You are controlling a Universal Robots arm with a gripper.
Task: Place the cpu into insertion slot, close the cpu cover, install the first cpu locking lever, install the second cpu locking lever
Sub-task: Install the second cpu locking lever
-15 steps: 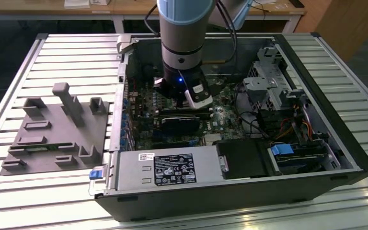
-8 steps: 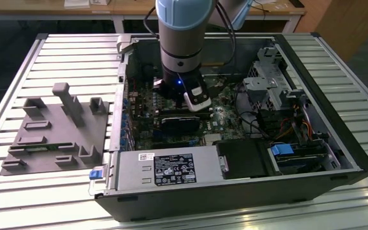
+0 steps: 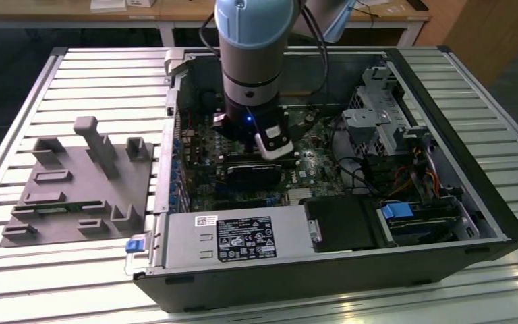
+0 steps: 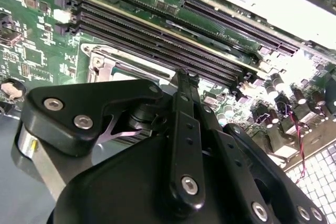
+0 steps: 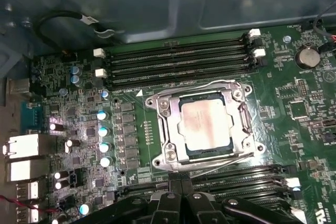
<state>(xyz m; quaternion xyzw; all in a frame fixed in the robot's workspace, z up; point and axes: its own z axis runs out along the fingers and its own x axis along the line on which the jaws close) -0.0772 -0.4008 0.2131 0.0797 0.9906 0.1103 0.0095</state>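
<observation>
We see a slatted metal tabletop (image 3: 61, 88) carrying an open computer case (image 3: 475, 202), with a grey fixture block (image 3: 79, 182) lying beside it toward the exterior view's left. The arm (image 3: 250, 61) reaches straight down into the case over the green motherboard (image 5: 294, 103). In the first wrist view the insertion slot (image 5: 164, 129) sits between banks of long black memory slots (image 5: 173, 61). The cpu cover (image 5: 239, 124) lies flat on the slot, framing the cpu (image 5: 205, 124), whose silvery top shows through the cut-out. A thin locking lever (image 5: 220, 163) runs along the slot's edge nearest the pincer (image 5: 181, 184). The pincer's fingers (image 5: 174, 187) are pressed together, clenched on nothing, just beside that edge.
</observation>
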